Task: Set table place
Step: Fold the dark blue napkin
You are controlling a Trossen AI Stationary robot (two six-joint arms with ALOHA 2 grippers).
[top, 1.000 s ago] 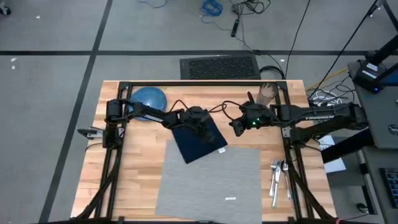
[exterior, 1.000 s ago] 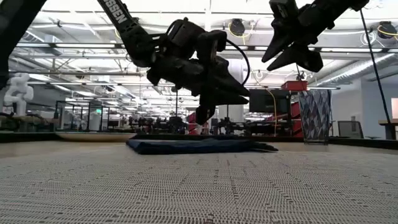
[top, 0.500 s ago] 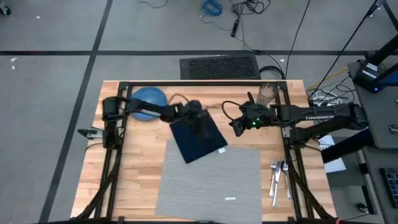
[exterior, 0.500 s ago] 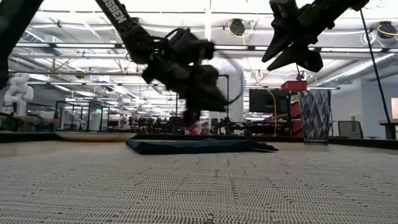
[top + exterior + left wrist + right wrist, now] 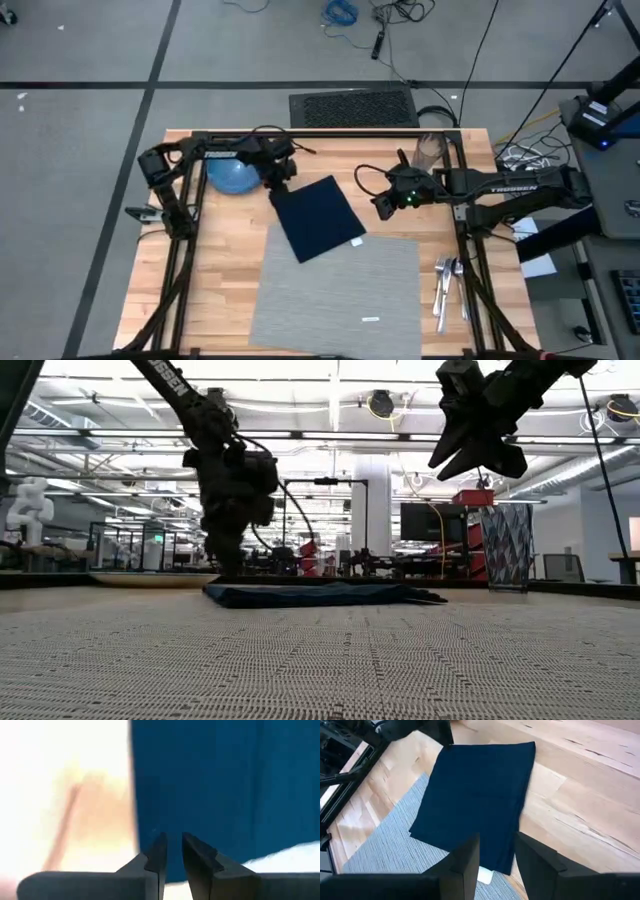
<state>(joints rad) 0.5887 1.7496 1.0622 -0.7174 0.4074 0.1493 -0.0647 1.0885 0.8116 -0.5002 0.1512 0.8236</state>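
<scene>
Above the desk (image 5: 210,290), seen straight down, the grey place (image 5: 335,290) lies flat on the near middle of the wood, its white tag toward the near edge. A dark navy napkin (image 5: 318,216) lies skewed across the place's far left corner, partly on the mat and partly on bare wood. My left gripper (image 5: 283,172) hangs just past the napkin's far corner, beside the blue dish (image 5: 231,176), which sits farther left of the napkin. My right gripper (image 5: 382,205) hovers to the right of the napkin, apart from it. A clear glass (image 5: 430,150) stands beyond the place toward the far right, and cutlery (image 5: 446,282) lies just off the place's right edge, inside the frame rail.

From desk height, the place (image 5: 320,660) fills the foreground; the napkin (image 5: 320,594) is a low dark fold behind it. My left gripper (image 5: 228,565) points down at its left end, the right gripper (image 5: 475,460) is high up to the right, and the patterned glass (image 5: 508,547) stands behind.

Through my left wrist, my gripper (image 5: 171,851) has its fingers narrow, nearly together, holding nothing, over the napkin (image 5: 225,785) edge.

Through my right wrist, my gripper (image 5: 496,852) is parted moderately and empty above the napkin (image 5: 477,795), with the place (image 5: 390,845) under its near corner.
</scene>
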